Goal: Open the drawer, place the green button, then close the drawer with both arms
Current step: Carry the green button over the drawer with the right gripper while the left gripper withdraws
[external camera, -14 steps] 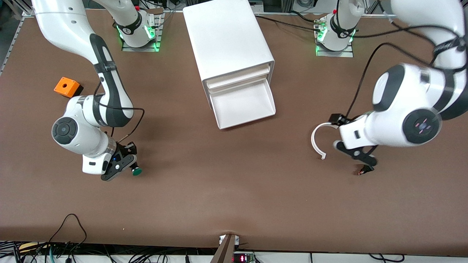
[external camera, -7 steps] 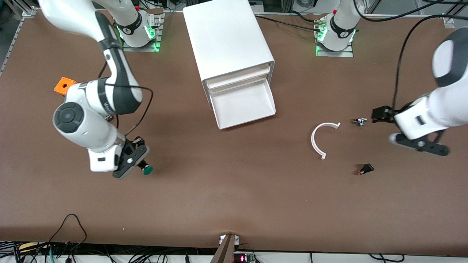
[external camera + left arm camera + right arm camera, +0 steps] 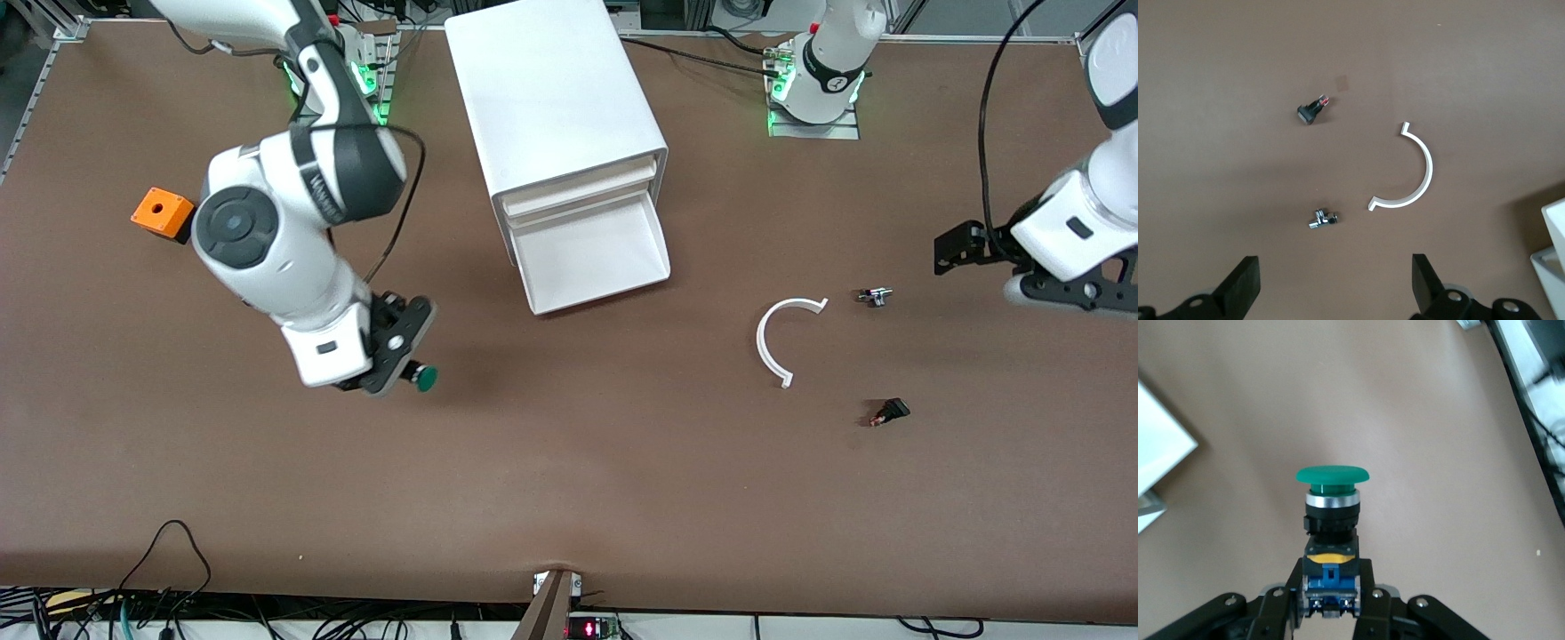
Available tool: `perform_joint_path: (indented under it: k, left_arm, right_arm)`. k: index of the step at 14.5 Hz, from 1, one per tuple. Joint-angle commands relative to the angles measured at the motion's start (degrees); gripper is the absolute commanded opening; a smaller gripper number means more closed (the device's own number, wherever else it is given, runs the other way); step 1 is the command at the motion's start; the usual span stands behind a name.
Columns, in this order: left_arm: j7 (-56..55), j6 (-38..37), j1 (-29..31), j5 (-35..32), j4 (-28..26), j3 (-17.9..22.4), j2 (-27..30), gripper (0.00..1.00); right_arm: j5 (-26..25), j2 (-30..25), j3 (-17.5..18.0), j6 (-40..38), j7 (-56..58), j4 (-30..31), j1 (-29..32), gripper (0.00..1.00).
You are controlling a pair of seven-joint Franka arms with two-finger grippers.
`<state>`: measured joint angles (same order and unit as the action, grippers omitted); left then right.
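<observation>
Nearest the front camera lies the small black-and-red switch point(image 3: 890, 412), with the white curved strip point(image 3: 776, 338) and a small metal fitting point(image 3: 875, 296) a little farther, all toward the left arm's end of the table. The right gripper point(image 3: 411, 369), clamped on the button point(image 3: 425, 378) by its blue base, has lifted and swung toward the cabinet point(image 3: 551, 98) over the last second, so the carry to the drawer point(image 3: 591, 253) looks well begun. That drawer, the lowest, stands pulled out and bare inside. The left gripper point(image 3: 1062, 293) has withdrawn to its own table end, fingers apart, holding nothing, and waits. Nothing stands in the path; the orange box point(image 3: 162, 212) sits well clear.
</observation>
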<state>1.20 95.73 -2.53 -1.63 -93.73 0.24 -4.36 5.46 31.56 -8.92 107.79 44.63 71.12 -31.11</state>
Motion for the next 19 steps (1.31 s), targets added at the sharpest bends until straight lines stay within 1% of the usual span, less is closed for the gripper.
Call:
perform_joint_path:
  k: [1,2,4,6,8,9,11,13,15,19]
  left_arm:
    - [-5.2,3.0,0.4,-0.5,-6.7,-0.5,5.2,1.00]
    - [-5.0,2.4,0.4,-0.6,-6.6,-0.6,5.1,1.00]
    - [-4.2,0.7,0.5,-0.6,-5.2,-0.8,4.5,1.00]
    - [-4.0,0.6,0.5,-0.9,-4.9,-0.8,4.5,1.00]
    - [-3.7,0.6,0.6,-0.5,-4.7,-0.7,4.5,1.00]
    - [-1.7,0.5,0.6,-0.4,-4.7,-0.5,4.6,1.00]
    - [2.8,0.9,0.9,-0.4,-4.7,-0.3,4.6,1.00]
    - [2.8,1.2,1.0,-0.4,-4.6,-0.2,4.5,1.00]
    - [2.7,1.0,1.0,-0.4,-4.6,-0.7,4.6,1.00]
    - [2.5,1.1,0.9,-0.4,-4.2,-0.8,4.5,1.00]
  right_arm:
    - [-1.4,0.5,-0.3,-3.5,2.0,-3.3,-5.3,0.08]
    - [-2.2,0.7,-0.1,-3.3,2.6,-4.0,-6.5,0.08]
    - [-3.0,1.5,0.7,-3.0,9.2,-5.5,-8.4,0.08]
    - [-3.0,1.6,0.9,-3.3,11.6,-5.6,-10.2,0.08]
    - [-3.1,2.3,2.8,-3.0,13.1,-5.6,-10.9,0.08]
    - [-3.2,2.9,3.5,-2.9,13.4,-5.6,-11.1,0.08]
    - [-4.0,3.9,3.7,-1.2,14.5,-5.6,-12.0,0.08]
    - [-4.1,4.7,3.8,0.0,16.1,-5.2,-13.0,0.08]
    - [-4.1,5.6,5.2,-0.1,15.5,-4.9,-13.6,0.08]
    - [-4.1,6.0,7.4,1.2,14.8,-1.3,-14.1,0.08]
